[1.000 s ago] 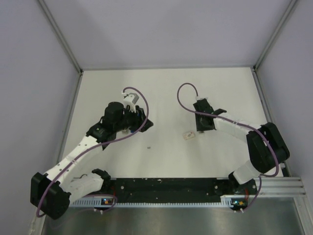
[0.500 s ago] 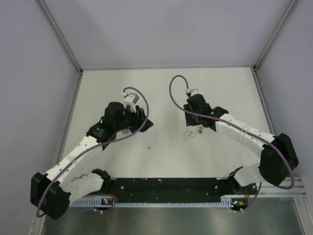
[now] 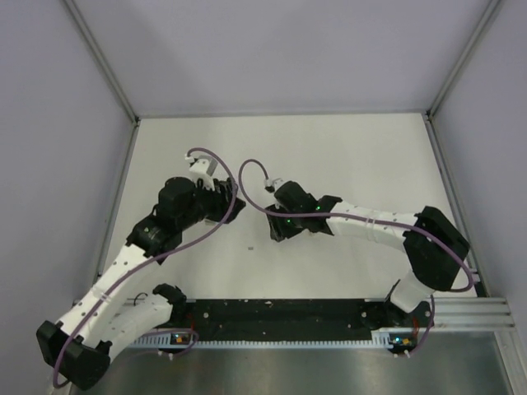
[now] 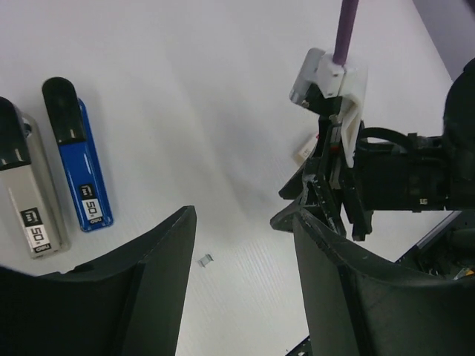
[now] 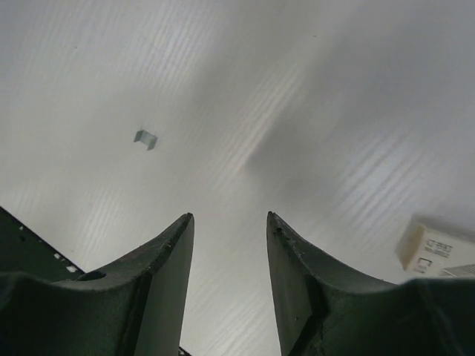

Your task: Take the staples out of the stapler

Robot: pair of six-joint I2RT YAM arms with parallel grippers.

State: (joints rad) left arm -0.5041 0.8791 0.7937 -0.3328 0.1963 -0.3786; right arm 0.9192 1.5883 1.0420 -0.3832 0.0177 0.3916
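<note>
Across the white table, both arms bent inward toward the middle. From the near-left corner, left arm angled up and to the right. From the near-right corner, right arm stretched far leftward, wrist close beside the left one.

Left gripper spread wide above the tabletop, nothing between the dark fingers. Right gripper likewise parted and holding nothing, fingers aimed down at the surface. Also visible in the left wrist view as a black-and-white head close on the right.

On the left of that same view, two slim staplers lying side by side, nearly touching: a blue one and a grey one, each with a black cap and a small "50" label. Near the right gripper, a small whitish box flat on the table, cut off by the edge of the right wrist view.

Smallest of all, the staples: a tiny grey metallic piece loose on the table, on the near side of both grippers, gripped by neither. From the left wrist, seen through the gap between the fingers, closer to the left-hand one. From the right wrist, off to the left ahead of the fingers, well apart from the box.
</note>
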